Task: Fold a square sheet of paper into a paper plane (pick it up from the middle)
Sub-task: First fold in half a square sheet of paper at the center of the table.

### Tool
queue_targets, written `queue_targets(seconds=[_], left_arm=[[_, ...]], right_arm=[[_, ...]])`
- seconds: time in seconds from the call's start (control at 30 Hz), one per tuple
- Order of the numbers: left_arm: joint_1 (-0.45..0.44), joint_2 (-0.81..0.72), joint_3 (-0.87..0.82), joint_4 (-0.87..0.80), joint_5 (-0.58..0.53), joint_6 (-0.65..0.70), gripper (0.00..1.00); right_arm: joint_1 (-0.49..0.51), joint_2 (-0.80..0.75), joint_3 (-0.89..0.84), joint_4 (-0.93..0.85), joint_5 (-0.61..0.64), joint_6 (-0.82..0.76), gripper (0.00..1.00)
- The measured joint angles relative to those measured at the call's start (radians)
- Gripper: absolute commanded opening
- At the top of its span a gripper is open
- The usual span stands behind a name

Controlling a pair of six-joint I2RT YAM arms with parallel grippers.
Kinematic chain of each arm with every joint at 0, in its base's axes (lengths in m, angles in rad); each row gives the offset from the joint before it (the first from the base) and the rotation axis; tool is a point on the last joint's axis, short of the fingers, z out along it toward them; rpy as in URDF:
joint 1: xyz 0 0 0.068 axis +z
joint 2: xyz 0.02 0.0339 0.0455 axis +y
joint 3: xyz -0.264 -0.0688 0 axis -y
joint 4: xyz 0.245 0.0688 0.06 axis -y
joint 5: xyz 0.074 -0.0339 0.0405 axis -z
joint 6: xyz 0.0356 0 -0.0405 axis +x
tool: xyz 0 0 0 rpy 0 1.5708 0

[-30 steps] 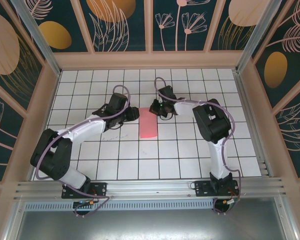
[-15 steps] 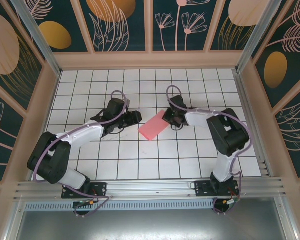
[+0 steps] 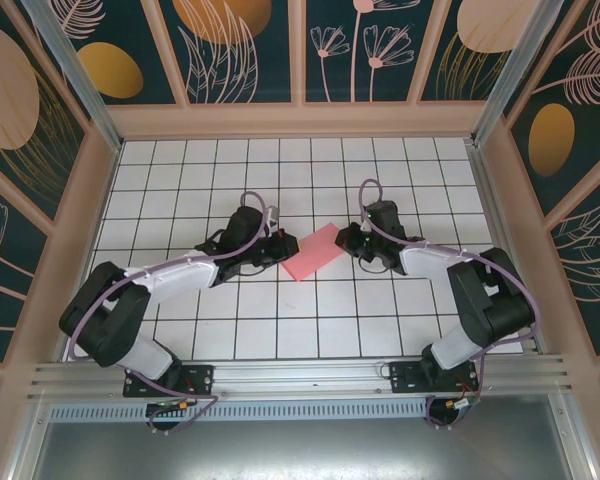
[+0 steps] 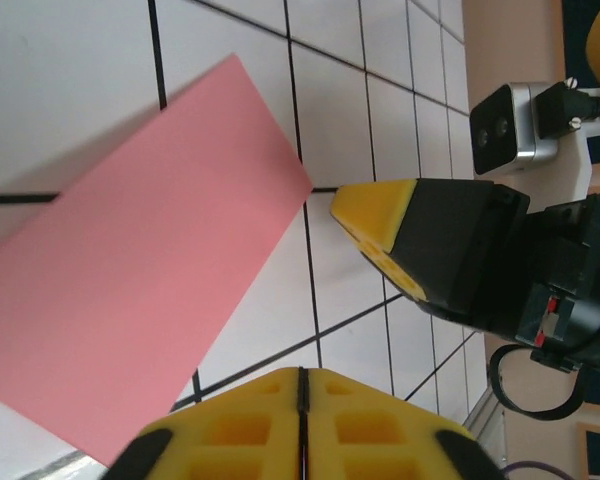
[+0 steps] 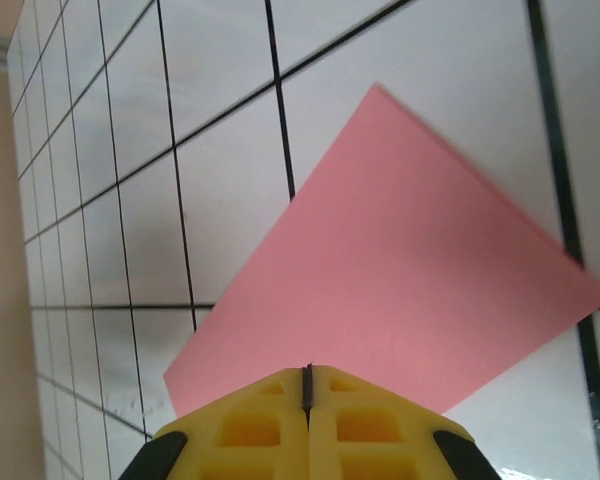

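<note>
The pink sheet of paper (image 3: 312,252), seemingly only halved into a rectangle, sits slantwise at the middle of the table (image 3: 280,330), the closed right gripper (image 5: 307,375) pinching its edge, the closed left gripper (image 4: 302,385) at the opposite edge with its hold unclear; the plane's nose and wing folds apparently remain.

White gridded tabletop (image 3: 180,320), dark floral wall panels (image 3: 240,50), metal front rail (image 3: 300,380)

Sheet of paper (image 3: 312,252) was plain salmon pink, with no print. Desk (image 3: 280,320) was white tile with a black grid of lines. Left fingers (image 4: 240,430) and right fingers (image 5: 370,400) were yellow, on black mounts. Arms (image 3: 170,272) were white with black joints. Walls (image 3: 250,50) were dark teal, patterned with peach leaf and flower outlines and gold ovals, and had pale peach framing.
</note>
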Motion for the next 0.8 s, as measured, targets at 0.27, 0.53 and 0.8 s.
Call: queue_targets(seconds=[0.27, 0.53, 0.8], left_arm=[[-0.046, 0.138, 0.076, 0.001, -0.004, -0.024, 0.0], [-0.073, 0.268, 0.161, 0.001, -0.007, -0.029, 0.0], [-0.077, 0.323, 0.168, 0.002, -0.007, -0.034, 0.0]], right_arm=[[0.003, 0.075, -0.012, 0.064, -0.079, -0.006, 0.0], [0.011, 0.126, -0.012, 0.072, -0.113, -0.01, 0.0], [0.02, 0.148, -0.011, 0.071, -0.138, -0.023, 0.0]])
